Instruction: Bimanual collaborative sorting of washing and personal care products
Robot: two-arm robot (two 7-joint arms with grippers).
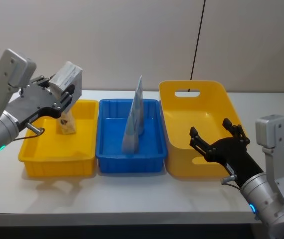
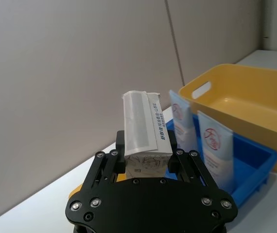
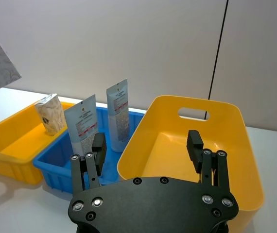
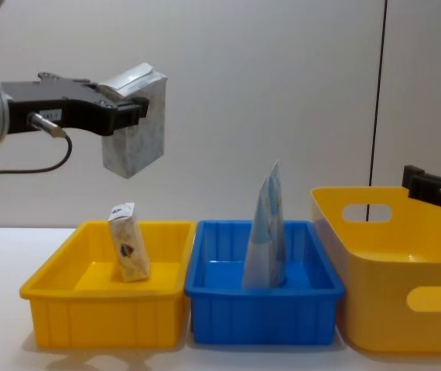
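Well above the low yellow bin's [image 4: 100,296] rim, the left gripper [image 4: 128,108] clamped the silver-grey pack [image 4: 135,143]; the right gripper [image 1: 210,130] gaped empty at the tall bin's [image 1: 207,83] front.

Print on silver pack [image 2: 141,124], pouches [image 2: 215,145] (red round mark): perhaps Chinese, unreadable.

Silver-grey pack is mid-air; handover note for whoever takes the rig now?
Left gripper: jaws shut on the silver-grey pack, held high over the small yellow bin.
Right gripper: jaws open, idle at the handled yellow tub, near side.
Done: tan pack stands in the small yellow bin; two pale blue pouches upright in the blue bin.
To do: set the held pack down; which bin, cannot tell.
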